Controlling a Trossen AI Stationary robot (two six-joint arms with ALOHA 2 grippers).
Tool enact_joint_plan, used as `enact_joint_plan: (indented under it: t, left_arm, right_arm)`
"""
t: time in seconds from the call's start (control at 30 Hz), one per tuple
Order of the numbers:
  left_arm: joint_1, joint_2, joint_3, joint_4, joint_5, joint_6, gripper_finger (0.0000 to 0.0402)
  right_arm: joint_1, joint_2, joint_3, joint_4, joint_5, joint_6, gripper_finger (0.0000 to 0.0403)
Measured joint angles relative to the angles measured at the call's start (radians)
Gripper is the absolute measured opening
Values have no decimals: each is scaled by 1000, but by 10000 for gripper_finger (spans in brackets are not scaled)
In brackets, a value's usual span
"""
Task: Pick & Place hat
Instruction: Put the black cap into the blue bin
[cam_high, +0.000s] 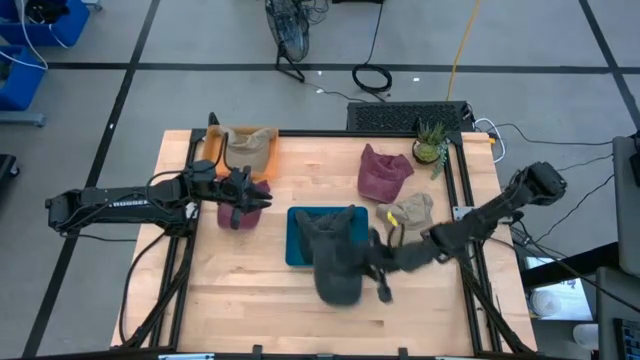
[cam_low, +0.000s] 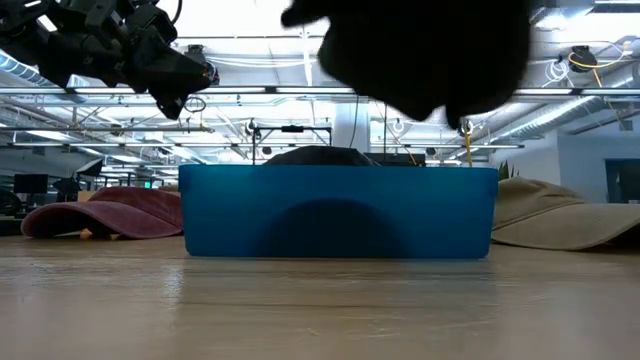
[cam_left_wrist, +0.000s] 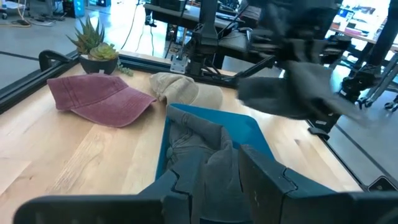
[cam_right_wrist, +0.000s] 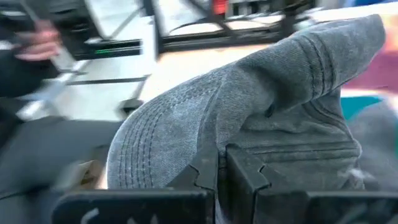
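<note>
My right gripper is shut on a dark grey hat, which hangs over the near edge of a blue bin. In the low view that hat floats above the bin. A second grey hat lies inside the bin. My left gripper is open and raised over a maroon hat lying on the table left of the bin, touching nothing. My right gripper pinches the dark grey hat between its two fingers at a bunched part of the crown, just beside the stitched brim. It comes in roughly level from the table's right. The hat is lifted clear of table and bin.
Another maroon hat and a tan hat lie right of and behind the bin. A brown hat sits at the far left corner and a potted plant at the far right. Bare wood runs along the near edge.
</note>
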Motion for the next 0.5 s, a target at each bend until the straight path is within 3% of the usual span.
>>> enact_joint_plan:
  t: [0.1, 0.23, 0.5]
  left_arm:
    - [0, 0, 0, 3, 0, 0, 102]
    - [0, 0, 0, 2, 0, 7, 102]
    - [0, 0, 0, 11, -1, 13, 102]
  right_arm:
    - [-87, 5, 1, 0, -3, -66, 10]
    - [-167, 36, 2, -8, -90, -106, 9]
    - [-234, 157, 26, 0, -129, -226, 12]
